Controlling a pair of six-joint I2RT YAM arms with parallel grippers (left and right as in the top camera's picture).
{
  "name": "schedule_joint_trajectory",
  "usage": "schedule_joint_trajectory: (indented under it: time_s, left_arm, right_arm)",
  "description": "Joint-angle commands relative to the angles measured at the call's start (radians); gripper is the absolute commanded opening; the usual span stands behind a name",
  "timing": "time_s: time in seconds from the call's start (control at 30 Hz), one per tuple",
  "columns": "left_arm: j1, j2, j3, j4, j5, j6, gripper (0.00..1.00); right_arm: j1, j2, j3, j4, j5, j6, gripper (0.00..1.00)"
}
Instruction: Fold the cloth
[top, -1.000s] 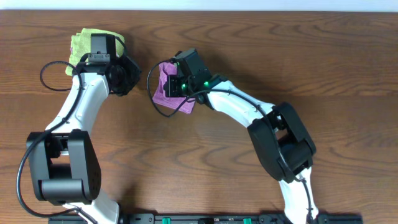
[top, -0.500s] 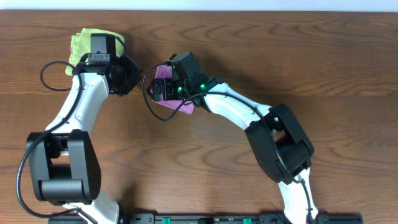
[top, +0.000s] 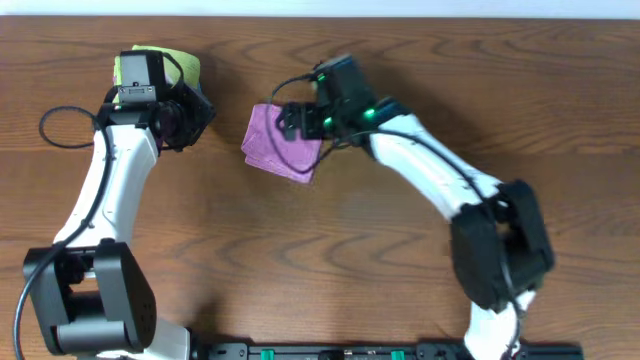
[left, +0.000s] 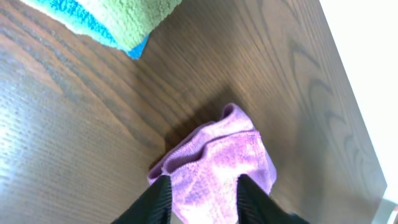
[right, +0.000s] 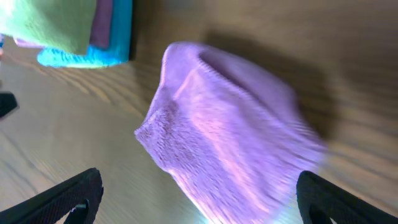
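Arm bases sitting at near edge of dark wood-grain tabletop (top: 350, 230). Toward far edge, left of centre, cloth (top: 280, 150) lying doubled over, nothing gripping it. Over its far side right gripper (top: 292, 122) hovering, jaws spread wide. From left, left gripper (top: 200, 112) pointing at it, jaws partly apart, holding nothing. Near far-left corner green cloth (top: 160, 62) peeking out, left arm covering most; blue cloth (left: 81, 15) lying beneath, cut off by frame. Beyond far edge pale strip (top: 400, 8) showing, too thin to identify.
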Motion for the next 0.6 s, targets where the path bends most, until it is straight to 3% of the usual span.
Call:
schedule_joint_trajectory:
  time_s: [0.0,0.07,0.2,0.3,0.43,0.57]
  left_arm:
    - [0.007,-0.024,0.022,-0.029,0.009,0.014,0.45]
    - [0.007,-0.025,0.022,-0.055,0.024,0.014,0.51]
    - [0.006,-0.032,0.022,-0.109,0.03,0.01,0.54]
    - [0.005,-0.042,0.022,-0.157,0.031,0.009,0.53]
    - [0.002,-0.044,0.022,-0.216,0.035,0.003,0.52]
    - [-0.027,-0.044,0.014,-0.241,0.057,-0.016,0.52]
  right_arm:
    - [-0.049,-0.089,0.016,-0.065,0.02,-0.098,0.99]
    - [-0.067,-0.14,0.016,-0.14,0.022,-0.175,0.99]
    - [-0.098,-0.256,0.015,-0.355,0.034,-0.359,0.99]
    - [-0.132,-0.356,-0.012,-0.534,0.135,-0.409,0.99]
    - [-0.203,-0.537,-0.184,-0.552,0.137,-0.418,0.98]
    - [-0.29,-0.901,-0.503,-0.517,0.129,-0.41,0.99]
